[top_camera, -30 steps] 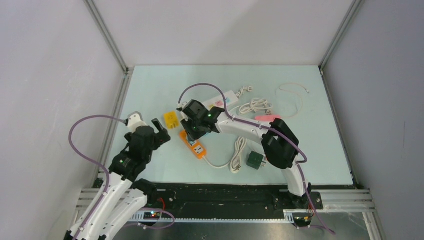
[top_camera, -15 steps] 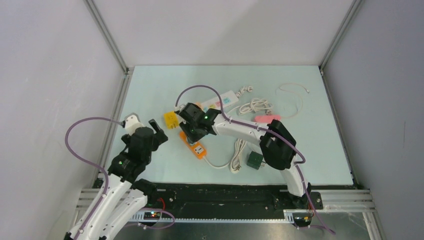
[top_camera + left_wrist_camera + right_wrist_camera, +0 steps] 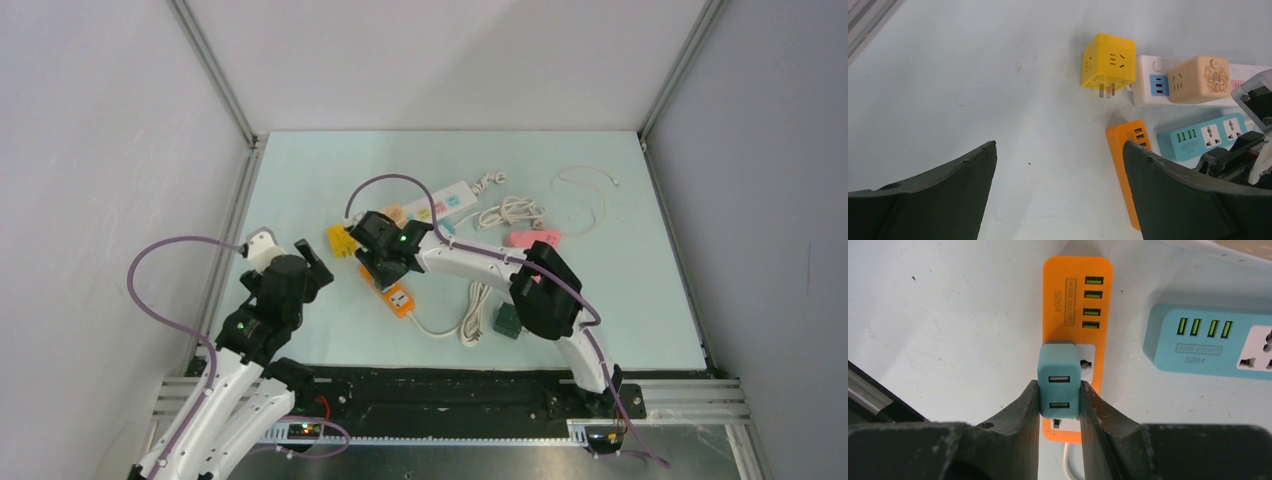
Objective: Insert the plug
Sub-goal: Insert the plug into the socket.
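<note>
A teal plug (image 3: 1059, 371) with two USB ports on its face sits between the fingers of my right gripper (image 3: 1059, 386), which is shut on its sides. The plug is over the socket section of the orange power strip (image 3: 1075, 295); its prongs are hidden, so whether they are in the socket cannot be told. In the top view the right gripper (image 3: 385, 262) hangs over the strip's (image 3: 398, 296) far end. My left gripper (image 3: 1059, 145) stands open over bare table, left of the strip (image 3: 1122, 136), with nothing between its fingers.
A blue power strip (image 3: 1208, 342) lies right of the orange one. A yellow cube adapter (image 3: 1109, 62) and a tan cube (image 3: 1199, 79) on a white strip (image 3: 1147, 85) lie beyond. A green adapter (image 3: 507, 320), coiled white cords (image 3: 478, 310) and a pink item (image 3: 535, 238) lie to the right.
The right gripper with the plug is still over the orange strip. The left arm has drawn back a little toward the left wall.
</note>
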You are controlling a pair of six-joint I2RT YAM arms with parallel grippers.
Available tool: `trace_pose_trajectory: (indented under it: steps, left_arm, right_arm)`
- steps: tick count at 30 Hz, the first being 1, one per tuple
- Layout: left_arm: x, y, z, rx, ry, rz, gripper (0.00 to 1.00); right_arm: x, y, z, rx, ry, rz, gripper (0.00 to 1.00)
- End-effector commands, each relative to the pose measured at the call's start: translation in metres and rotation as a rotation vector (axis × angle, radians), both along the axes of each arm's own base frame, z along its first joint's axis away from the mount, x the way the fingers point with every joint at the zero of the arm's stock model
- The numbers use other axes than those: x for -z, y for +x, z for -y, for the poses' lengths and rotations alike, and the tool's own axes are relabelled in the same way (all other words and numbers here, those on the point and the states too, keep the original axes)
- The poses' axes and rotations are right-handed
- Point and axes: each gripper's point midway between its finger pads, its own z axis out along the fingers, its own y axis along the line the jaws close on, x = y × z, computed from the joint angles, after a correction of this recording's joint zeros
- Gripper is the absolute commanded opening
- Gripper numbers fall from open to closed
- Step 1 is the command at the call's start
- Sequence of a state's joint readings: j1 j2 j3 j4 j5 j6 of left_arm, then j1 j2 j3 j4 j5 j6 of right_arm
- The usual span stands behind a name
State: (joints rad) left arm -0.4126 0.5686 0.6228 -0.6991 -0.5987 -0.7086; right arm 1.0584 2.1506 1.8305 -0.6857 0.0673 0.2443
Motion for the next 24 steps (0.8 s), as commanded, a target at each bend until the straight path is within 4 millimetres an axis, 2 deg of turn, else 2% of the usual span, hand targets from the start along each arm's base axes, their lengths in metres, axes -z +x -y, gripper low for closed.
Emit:
trace_pose_trajectory:
  steps: [1, 13, 24]
  left_arm:
    - [-0.008, 0.001, -0.013, -0.086, 0.010, 0.029, 1.00]
    - [-0.012, -0.001, -0.019, -0.116, 0.025, 0.034, 1.00]
    - [-0.016, -0.006, -0.031, -0.178, 0.038, 0.052, 1.00]
  right_arm:
    - [0.015, 0.001, 0.007, -0.002, -0.089, 0.028, 0.00]
    - [0.054, -0.008, 0.023, 0.003, -0.232, 0.008, 0.00]
    - [0.070, -0.007, 0.037, 0.047, -0.330, 0.031, 0.02]
